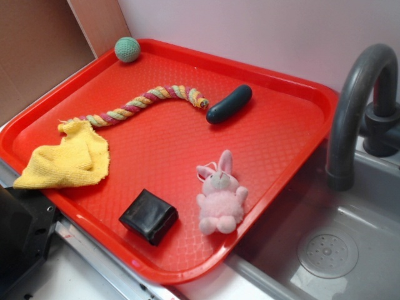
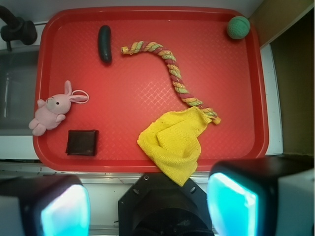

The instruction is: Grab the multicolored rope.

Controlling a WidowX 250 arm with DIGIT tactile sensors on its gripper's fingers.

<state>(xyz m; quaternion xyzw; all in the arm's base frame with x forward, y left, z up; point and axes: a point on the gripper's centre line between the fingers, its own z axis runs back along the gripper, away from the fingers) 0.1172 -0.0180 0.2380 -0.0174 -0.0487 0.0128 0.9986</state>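
The multicolored rope (image 1: 150,99) lies in a curve across the far half of the red tray (image 1: 187,147), twisted from pink, yellow, green and white strands. In the wrist view the rope (image 2: 173,73) runs from the tray's upper middle down to the yellow cloth (image 2: 174,140), and its lower end touches the cloth's corner. My gripper (image 2: 147,209) is high above the tray's near edge, well short of the rope. Its cyan pads (image 2: 64,211) stand wide apart with nothing between them. The gripper does not show in the exterior view.
On the tray are a dark cylinder (image 1: 229,104) by the rope's far end, a green knitted ball (image 1: 127,49) in the back corner, the yellow cloth (image 1: 65,159), a black square block (image 1: 149,216) and a pink plush bunny (image 1: 220,195). A grey faucet (image 1: 356,100) and sink (image 1: 325,250) are at the right.
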